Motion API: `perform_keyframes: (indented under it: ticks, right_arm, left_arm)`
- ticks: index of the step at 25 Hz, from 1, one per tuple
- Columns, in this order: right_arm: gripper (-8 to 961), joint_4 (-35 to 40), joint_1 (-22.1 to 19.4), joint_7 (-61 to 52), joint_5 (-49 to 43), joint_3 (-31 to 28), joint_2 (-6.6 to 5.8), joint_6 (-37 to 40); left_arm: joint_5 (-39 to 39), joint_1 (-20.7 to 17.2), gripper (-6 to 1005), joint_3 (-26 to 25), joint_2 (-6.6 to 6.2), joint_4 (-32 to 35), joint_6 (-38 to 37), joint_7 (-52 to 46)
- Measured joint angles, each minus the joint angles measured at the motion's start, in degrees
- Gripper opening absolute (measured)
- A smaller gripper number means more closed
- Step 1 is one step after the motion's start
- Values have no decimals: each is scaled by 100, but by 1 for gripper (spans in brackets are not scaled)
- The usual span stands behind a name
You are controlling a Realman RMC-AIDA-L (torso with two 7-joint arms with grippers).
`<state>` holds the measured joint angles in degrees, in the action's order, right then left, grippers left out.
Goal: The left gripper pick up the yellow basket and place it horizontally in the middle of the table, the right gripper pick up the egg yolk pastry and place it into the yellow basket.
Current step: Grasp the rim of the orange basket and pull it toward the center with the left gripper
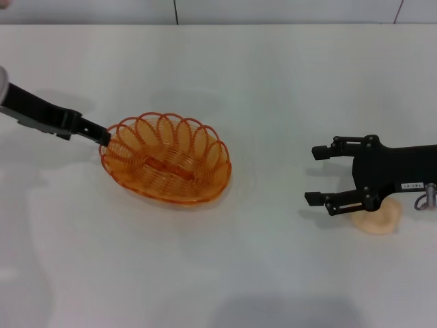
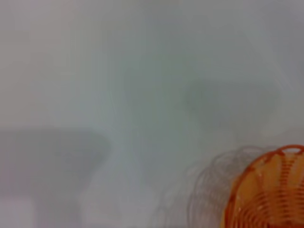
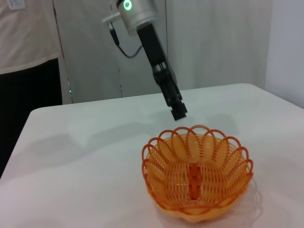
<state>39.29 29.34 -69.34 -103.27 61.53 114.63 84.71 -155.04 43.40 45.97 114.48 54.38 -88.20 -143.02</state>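
The yellow basket (image 1: 166, 158) sits flat on the white table (image 1: 218, 273), left of the middle. It also shows in the right wrist view (image 3: 197, 171) and at a corner of the left wrist view (image 2: 270, 190). My left gripper (image 1: 102, 134) is at the basket's left rim with its fingers open; in the right wrist view its tip (image 3: 179, 113) hangs just above and behind the rim, apart from it. My right gripper (image 1: 314, 175) is open and empty at the right, pointing towards the basket. The egg yolk pastry (image 1: 379, 219) lies on the table, partly hidden under that gripper's body.
The table's back edge meets a pale wall (image 1: 218, 10). Bare tabletop lies between the basket and my right gripper (image 1: 273, 178). In the right wrist view a person in a light top (image 3: 23, 28) stands beyond the table's far side.
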Motion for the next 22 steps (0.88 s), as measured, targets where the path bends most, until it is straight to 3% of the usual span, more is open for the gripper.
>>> perform_keyframes:
  ticks: [7,22]
  right_arm:
    - [836,0,24,0,0,-1,8,0]
    - [835,0,46,0,1,-1,6,-81]
  left_arm:
    - [36,62,807,270,142,-420,577,20]
    - [51,146,795,508,221,-672,874,95]
